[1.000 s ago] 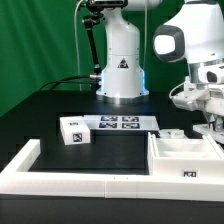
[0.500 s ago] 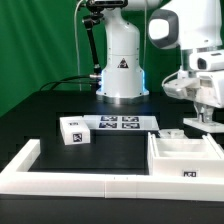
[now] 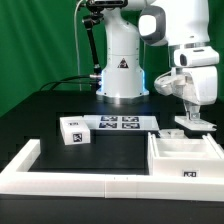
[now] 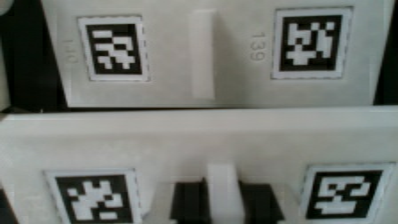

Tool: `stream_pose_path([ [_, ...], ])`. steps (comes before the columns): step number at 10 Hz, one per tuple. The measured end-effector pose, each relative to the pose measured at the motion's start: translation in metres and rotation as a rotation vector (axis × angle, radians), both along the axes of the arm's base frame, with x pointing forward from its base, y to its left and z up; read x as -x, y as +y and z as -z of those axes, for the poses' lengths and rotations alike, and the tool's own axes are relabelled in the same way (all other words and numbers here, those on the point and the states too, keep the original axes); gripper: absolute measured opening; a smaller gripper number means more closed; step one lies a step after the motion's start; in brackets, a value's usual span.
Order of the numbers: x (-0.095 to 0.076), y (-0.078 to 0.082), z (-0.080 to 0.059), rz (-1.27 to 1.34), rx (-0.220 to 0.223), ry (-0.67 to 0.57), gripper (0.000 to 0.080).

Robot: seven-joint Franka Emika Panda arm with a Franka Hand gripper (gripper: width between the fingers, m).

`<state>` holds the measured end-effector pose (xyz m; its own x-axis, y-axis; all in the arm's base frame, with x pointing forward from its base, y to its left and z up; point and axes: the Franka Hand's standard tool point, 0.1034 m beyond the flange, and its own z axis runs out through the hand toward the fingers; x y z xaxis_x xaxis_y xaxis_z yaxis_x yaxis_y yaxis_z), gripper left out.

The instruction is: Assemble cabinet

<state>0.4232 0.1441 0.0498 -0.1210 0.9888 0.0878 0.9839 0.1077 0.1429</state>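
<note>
The cabinet [image 3: 186,158] is an open white box with a tag on its front, at the exterior view's right behind the low wall. My gripper [image 3: 193,117] hangs over the table behind the box. In the wrist view its dark fingers [image 4: 187,200] are closed on a narrow white ridge of a tagged white panel [image 4: 214,140]. A second tagged white panel [image 4: 196,50] lies beyond it. A small white tagged block [image 3: 73,130] sits on the table at the exterior view's left.
The marker board [image 3: 120,124] lies flat mid-table in front of the robot base [image 3: 122,70]. A long low white wall [image 3: 80,180] runs along the front and turns back at the exterior view's left.
The arm has swung toward the exterior view's left and risen a little. The gripper has gone from the box's far right side to behind its middle.
</note>
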Motion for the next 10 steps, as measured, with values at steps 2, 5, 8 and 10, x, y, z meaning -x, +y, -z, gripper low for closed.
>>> stream_pose_path([
  [2, -0.001, -0.002, -0.001, 0.083, -0.003, 0.006, 0.0070],
  [5, -0.001, -0.006, -0.003, 0.141, 0.007, 0.018, 0.0070],
  [8, -0.001, -0.009, -0.002, 0.138, 0.009, 0.020, 0.0070],
  [10, -0.012, -0.028, -0.004, 0.140, 0.033, 0.027, 0.0070],
])
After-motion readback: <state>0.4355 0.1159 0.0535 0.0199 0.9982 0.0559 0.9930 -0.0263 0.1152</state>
